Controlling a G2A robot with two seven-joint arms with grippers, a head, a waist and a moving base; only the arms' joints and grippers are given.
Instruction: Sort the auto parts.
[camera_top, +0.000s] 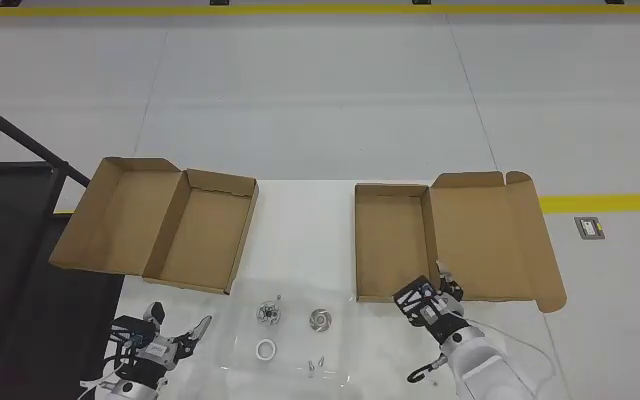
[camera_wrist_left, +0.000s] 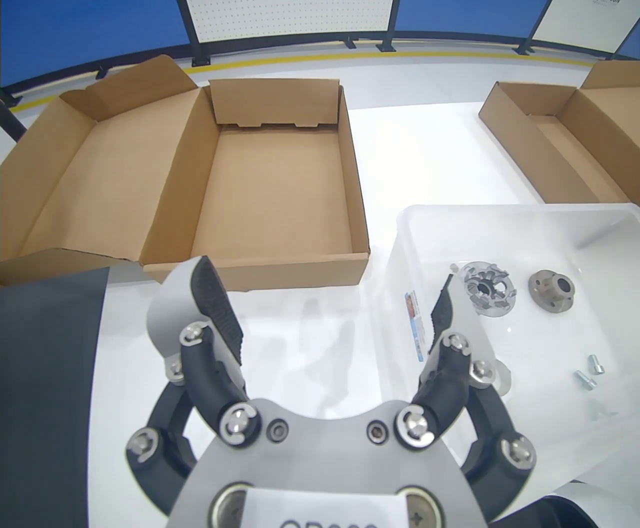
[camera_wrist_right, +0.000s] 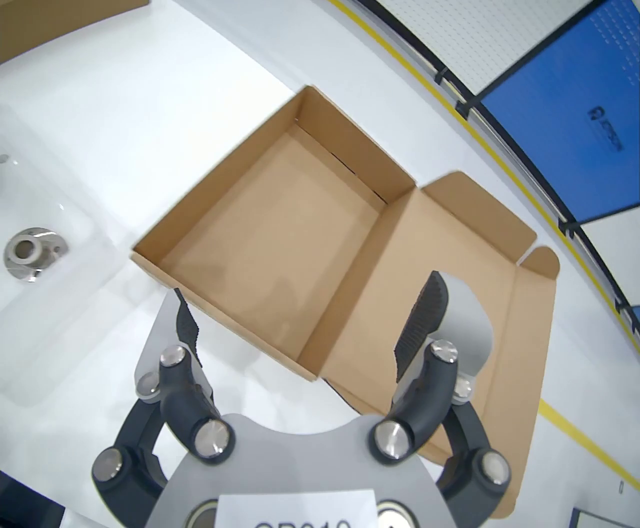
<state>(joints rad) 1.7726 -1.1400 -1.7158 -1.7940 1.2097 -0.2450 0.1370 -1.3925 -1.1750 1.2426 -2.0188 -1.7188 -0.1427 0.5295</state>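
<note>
A clear plastic bin (camera_top: 240, 345) near the table's front holds a toothed metal disc (camera_wrist_left: 487, 292), a flanged hub (camera_wrist_left: 551, 291), two small bolts (camera_wrist_left: 590, 375) and a white ring (camera_top: 265, 349). My left gripper (camera_wrist_left: 325, 285) hovers open and empty just outside the bin's left wall, in front of the left cardboard box (camera_wrist_left: 280, 190). My right gripper (camera_wrist_right: 307, 292) is open and empty over the near corner of the right cardboard box (camera_wrist_right: 280, 250), which has nothing in it. The hub (camera_wrist_right: 32, 252) lies off to its side.
Both boxes (camera_top: 200, 240) (camera_top: 390, 240) lie with their lids folded outward on the white table. A dark panel (camera_wrist_left: 45, 375) borders the table beside the left arm. Bare table runs between the two boxes.
</note>
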